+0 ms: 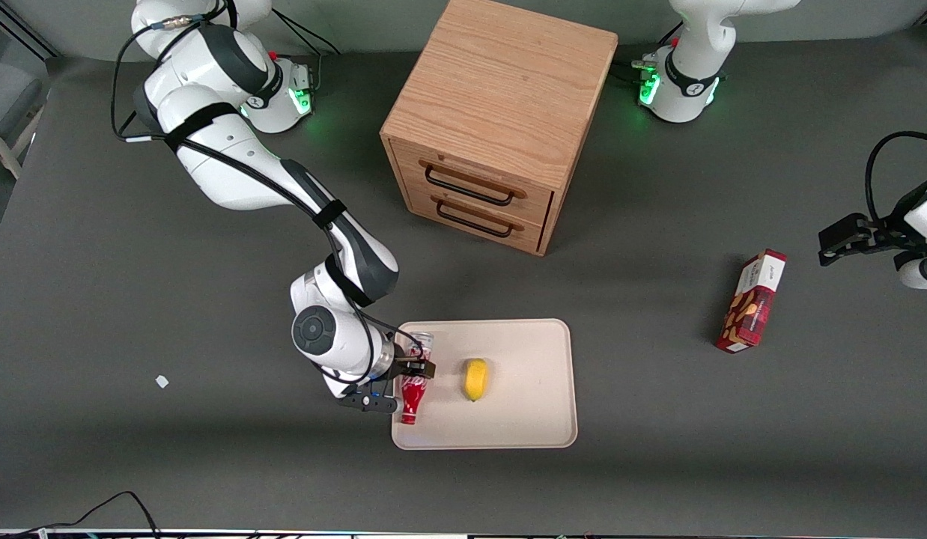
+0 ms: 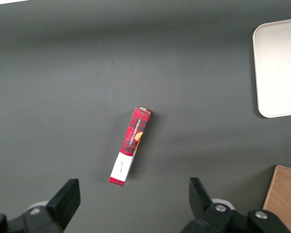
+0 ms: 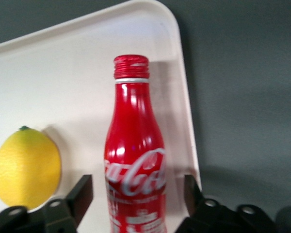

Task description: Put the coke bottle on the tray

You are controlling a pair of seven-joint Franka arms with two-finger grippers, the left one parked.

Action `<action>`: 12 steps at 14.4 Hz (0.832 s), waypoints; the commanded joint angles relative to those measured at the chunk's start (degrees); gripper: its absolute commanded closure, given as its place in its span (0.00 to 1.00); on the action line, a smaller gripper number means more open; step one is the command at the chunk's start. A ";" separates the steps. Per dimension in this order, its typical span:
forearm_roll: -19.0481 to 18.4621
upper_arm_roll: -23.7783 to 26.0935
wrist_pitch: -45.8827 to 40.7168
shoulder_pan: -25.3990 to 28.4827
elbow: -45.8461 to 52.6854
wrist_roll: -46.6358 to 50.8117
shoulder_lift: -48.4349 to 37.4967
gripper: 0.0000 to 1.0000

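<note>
One slim red coke bottle [image 1: 412, 388] with white "Coca-Cola" script and a red ribbed cap lies on the single flat cream-beige rectangular tray [image 1: 531, 419], along the tray edge toward the working arm's end of the dark grey worktop [image 1: 134, 314], cap pointing to 6 o'clock in the front view. The claw [image 1: 417, 366] sits over the bottle's body with its fingers [image 3: 82, 194] spread open, one on each side of the bottle and apart from it. One yellow lemon [image 1: 475, 379] rests on the tray just beside the bottle. One light oak cabinet with two black-handled drawers [image 1: 493, 127] stands at 12 o'clock from the tray. One red rectangular snack box [image 1: 752, 301] lies toward the parked arm's end; its print is unreadable.
</note>
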 commanded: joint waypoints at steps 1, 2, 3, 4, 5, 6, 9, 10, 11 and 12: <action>-1.23 -0.45 0.24 1.11 1.54 1.29 0.67 0.00; -1.92 -0.45 0.24 1.11 1.45 1.29 0.67 0.00; -2.71 -0.45 0.24 1.11 1.36 1.29 0.67 0.00; -3.07 -0.45 0.33 1.11 1.28 1.29 0.76 0.00; -3.16 -0.45 0.33 1.11 1.27 1.29 0.76 0.00; -3.16 -0.45 0.33 1.03 1.36 1.29 0.50 0.00; -3.34 -0.45 -3.60 0.41 0.67 1.29 -3.78 0.00; -3.34 -0.36 -7.89 0.24 0.31 1.29 -6.94 0.00; -3.25 -0.36 -13.16 0.06 -0.21 1.38 -11.06 0.00; -3.25 -0.36 -18.60 -0.20 -0.92 1.38 -15.63 0.00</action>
